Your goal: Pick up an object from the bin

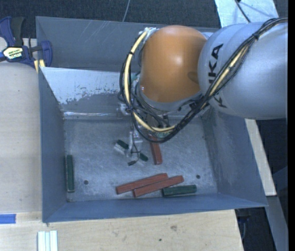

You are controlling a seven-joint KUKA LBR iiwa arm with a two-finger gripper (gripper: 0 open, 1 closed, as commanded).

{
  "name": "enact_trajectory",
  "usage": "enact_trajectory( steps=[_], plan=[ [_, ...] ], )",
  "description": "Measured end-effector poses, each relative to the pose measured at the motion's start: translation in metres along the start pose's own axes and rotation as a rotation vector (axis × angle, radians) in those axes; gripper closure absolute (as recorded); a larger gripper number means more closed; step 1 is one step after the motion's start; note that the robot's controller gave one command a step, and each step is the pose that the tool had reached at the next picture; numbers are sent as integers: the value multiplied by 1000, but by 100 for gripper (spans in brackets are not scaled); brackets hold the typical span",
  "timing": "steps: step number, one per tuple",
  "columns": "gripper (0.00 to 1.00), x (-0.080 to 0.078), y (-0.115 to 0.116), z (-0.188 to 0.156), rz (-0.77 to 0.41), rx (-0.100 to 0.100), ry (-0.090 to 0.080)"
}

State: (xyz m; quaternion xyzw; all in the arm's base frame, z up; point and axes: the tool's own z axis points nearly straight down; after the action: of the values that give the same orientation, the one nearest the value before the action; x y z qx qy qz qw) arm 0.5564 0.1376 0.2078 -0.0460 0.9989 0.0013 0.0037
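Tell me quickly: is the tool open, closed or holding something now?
Tool: cannot be told; it hangs low in the bin, beside a short brown bar.

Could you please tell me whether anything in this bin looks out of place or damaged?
Nothing looks spilled or broken. Two red-brown bars and a dark green bar lie flat near the front wall, another green bar along the left wall. The only oddity is pale scuffing on the back wall, which looks like wear.

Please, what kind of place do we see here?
Probably a robotics lab set up for grasping trials: a KUKA arm reaches into a grey metal bin holding a few red-brown sticks and dark green sticks.
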Motion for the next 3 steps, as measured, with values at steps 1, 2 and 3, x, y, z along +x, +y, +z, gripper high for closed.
enact_trajectory(
  steps=[1, 2, 3],
  plan=[
    [0, 9, -66, 67, -68, 2, 0],
    [100, 27, 0, 137, -92, 0, 5],
    [0, 27, -1, 137, -90, 1, 6]
  ],
)
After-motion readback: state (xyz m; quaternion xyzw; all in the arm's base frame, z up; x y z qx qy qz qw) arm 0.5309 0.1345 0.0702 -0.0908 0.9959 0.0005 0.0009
